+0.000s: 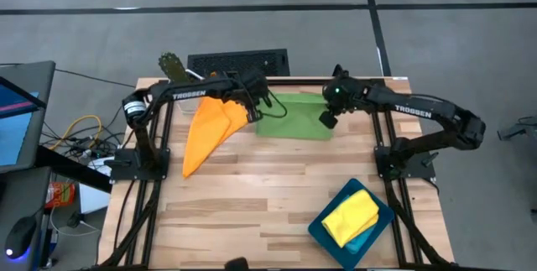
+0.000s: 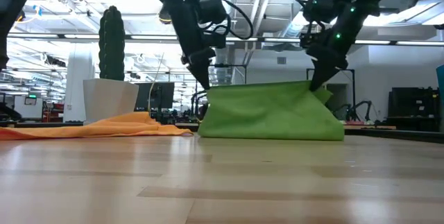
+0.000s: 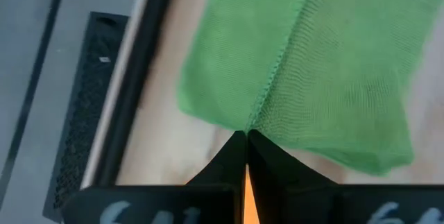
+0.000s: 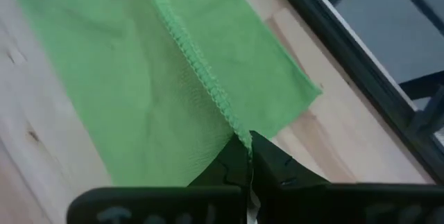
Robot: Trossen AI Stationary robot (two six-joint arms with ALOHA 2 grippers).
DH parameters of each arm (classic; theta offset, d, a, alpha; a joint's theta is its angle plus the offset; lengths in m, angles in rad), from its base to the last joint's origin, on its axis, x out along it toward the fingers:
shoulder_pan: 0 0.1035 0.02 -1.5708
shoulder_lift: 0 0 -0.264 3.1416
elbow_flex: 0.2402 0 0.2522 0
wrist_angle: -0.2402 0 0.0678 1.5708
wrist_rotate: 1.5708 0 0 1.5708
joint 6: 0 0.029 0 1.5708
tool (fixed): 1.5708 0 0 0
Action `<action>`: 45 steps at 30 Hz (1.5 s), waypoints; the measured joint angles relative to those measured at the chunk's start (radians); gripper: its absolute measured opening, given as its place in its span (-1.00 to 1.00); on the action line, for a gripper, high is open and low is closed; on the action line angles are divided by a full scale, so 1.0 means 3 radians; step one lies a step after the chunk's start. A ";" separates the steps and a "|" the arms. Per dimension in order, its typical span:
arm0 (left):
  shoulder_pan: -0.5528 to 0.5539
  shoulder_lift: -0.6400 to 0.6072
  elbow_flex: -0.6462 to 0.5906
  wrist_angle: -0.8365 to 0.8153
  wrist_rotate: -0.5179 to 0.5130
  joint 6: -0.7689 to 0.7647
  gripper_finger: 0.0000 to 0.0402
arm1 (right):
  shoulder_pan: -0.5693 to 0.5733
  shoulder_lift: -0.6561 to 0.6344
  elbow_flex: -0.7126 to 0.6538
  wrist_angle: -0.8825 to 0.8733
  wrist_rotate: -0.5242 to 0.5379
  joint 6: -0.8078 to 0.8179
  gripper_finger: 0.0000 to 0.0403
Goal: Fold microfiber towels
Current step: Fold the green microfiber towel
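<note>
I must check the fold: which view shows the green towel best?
The low view: the green towel hangs lifted by both corners, its lower edge on the table. The high view shows it small, partly under the arms. Each wrist view shows only one pinched corner and its hem.

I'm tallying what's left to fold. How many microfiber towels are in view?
4, though others may be hidden: the green towel pinched by both grippers at the far edge, the orange towel beside it, and the yellow towel on a light blue towel in the tray.
</note>
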 joint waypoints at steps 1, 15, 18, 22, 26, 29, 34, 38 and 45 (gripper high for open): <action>0.0047 0.0000 0.0000 0.0040 0.0001 0.0000 -1.00 | -0.0046 0.0000 0.0000 0.0035 -0.0061 -0.0007 -0.88; 0.0226 0.0260 0.0005 0.0109 0.0090 0.0055 -1.00 | -0.0159 0.0502 0.0000 0.0429 -0.0244 -0.0162 -0.88; 0.0225 0.0314 -0.0004 0.0101 0.0030 0.0056 -1.00 | -0.0191 0.0557 0.0006 0.0455 -0.0250 -0.0180 -0.88; 0.0238 0.0327 0.0000 0.0203 -0.0012 0.0102 -1.00 | -0.0252 0.0639 0.0011 0.0480 -0.0222 -0.0181 -0.84; 0.0236 0.0328 0.0000 0.0298 0.0025 0.0162 -0.97 | -0.0294 0.0707 0.0011 0.0520 -0.0189 -0.0178 -0.78; 0.0238 0.0328 0.0000 0.0308 0.0032 0.0242 -0.90 | -0.0318 0.0758 0.0010 0.0514 -0.0180 -0.0179 -0.69; 0.0262 0.0328 0.0000 0.0330 -0.0013 0.0308 -0.66 | -0.0361 0.0768 0.0010 0.0625 -0.0181 -0.0179 -0.47; 0.0317 0.0328 0.0000 0.0361 -0.0046 0.0243 -0.44 | -0.0413 0.0682 0.0024 0.0631 -0.0106 -0.0129 -0.28; 0.0391 0.0303 0.0001 0.0375 0.0858 -0.0193 -0.24 | -0.0480 0.0364 0.0131 0.0521 -0.0129 -0.0120 -0.12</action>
